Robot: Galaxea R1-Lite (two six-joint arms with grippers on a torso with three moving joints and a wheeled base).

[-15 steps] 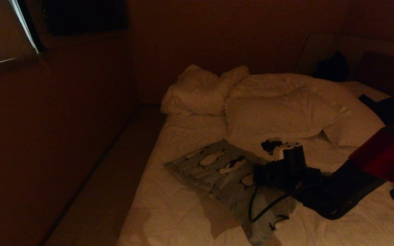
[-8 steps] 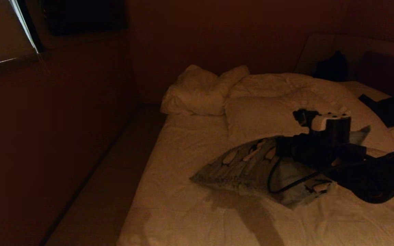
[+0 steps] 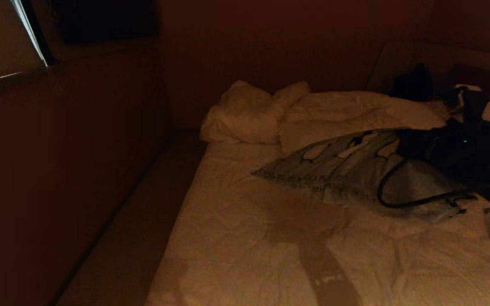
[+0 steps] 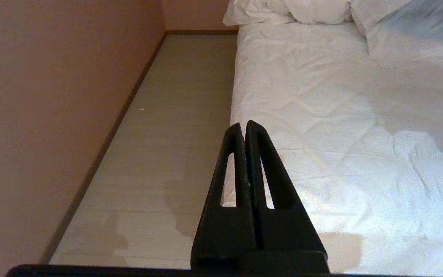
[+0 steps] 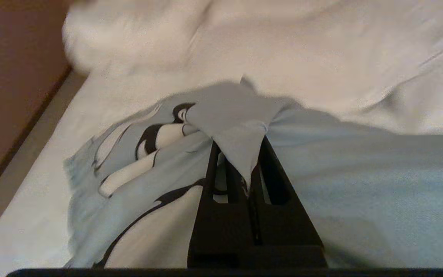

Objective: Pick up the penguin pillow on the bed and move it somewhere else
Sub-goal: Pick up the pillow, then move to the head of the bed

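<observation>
The penguin pillow [image 3: 338,165] hangs tilted over the right middle of the bed [image 3: 236,242], its left end low near the sheet. My right arm [image 3: 462,148] reaches to it from the right edge of the head view. In the right wrist view my right gripper [image 5: 240,161] is shut on a bunched fold of the pale blue pillow [image 5: 148,161], and the cloth drapes over its fingertips. My left gripper [image 4: 243,125] is shut and holds nothing, over the bed's left edge [image 4: 240,115].
Plain white pillows [image 3: 249,110] and a rumpled duvet [image 3: 355,110] lie at the bed's far end. A strip of floor [image 3: 134,221] runs between the bed and the left wall. Dark items [image 3: 413,83] sit at the back right. A black cable [image 3: 398,199] loops over the penguin pillow.
The right arm has lifted the penguin pillow off the sheet and carried it to the right and toward the bed's far end. The left gripper has stayed put.
</observation>
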